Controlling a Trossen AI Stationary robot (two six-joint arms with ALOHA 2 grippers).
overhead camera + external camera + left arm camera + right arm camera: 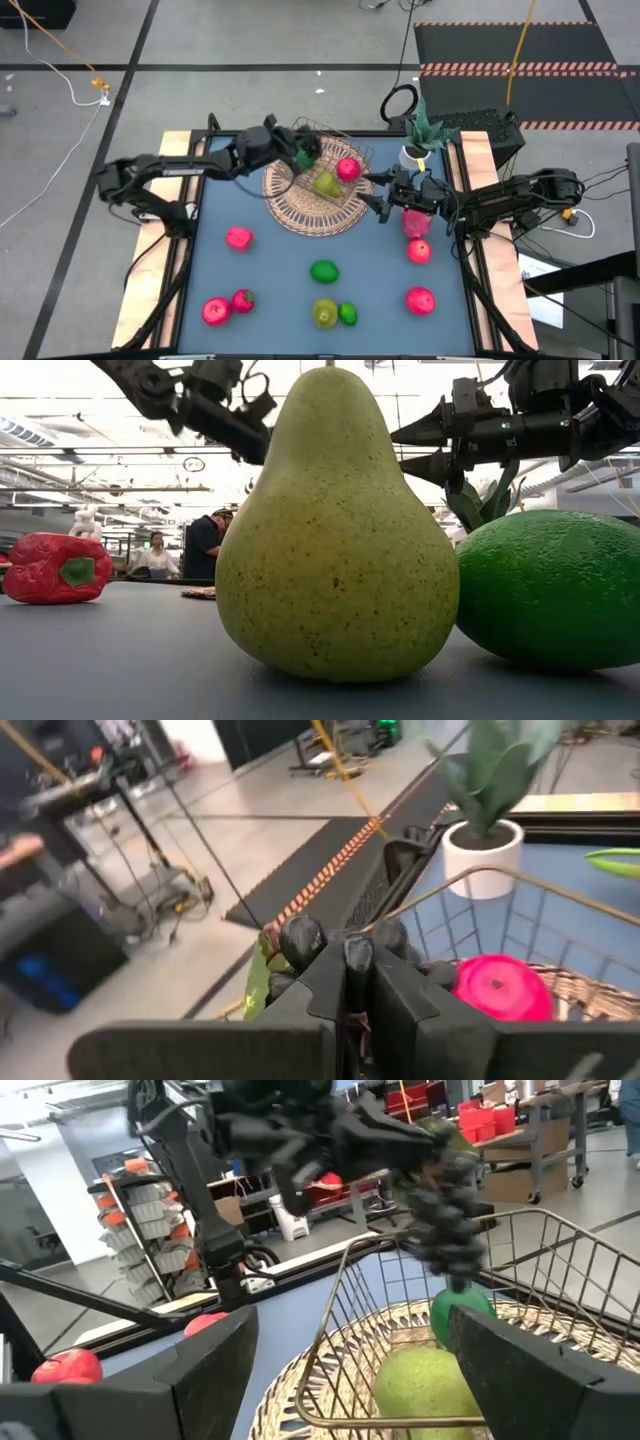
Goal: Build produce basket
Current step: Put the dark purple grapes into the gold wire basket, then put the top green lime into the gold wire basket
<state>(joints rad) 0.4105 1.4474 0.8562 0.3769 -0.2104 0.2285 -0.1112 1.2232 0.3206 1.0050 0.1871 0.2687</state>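
Observation:
The tan wicker basket (318, 200) with its wire frame (345, 1295) stands at the table's far middle. Inside lie a yellow-green fruit (425, 1385) and a pink round fruit (347, 168). My left gripper (300, 152) hovers over the basket's far left part, shut on the dark grape bunch (448, 1230). My right gripper (385, 197) is open at the basket's right rim, its fingers (215, 1370) pointing at the basket and touching nothing. More produce lies on the near half of the table. My left gripper holds the grape bunch by its top end (420, 1175), pinched between the two fingers from the side. The bunch hangs below the fingers over the inside of the basket. Whether its lower end touches the green fruit (458, 1312) beneath it, I cannot tell.
A white pot with a green plant (415, 150) stands just right of the basket's far side. Loose on the mat: a pink dragon fruit (238, 238), a green fruit (324, 271), a pear (335, 530), a lime (550, 590), red fruits (419, 251) (215, 311).

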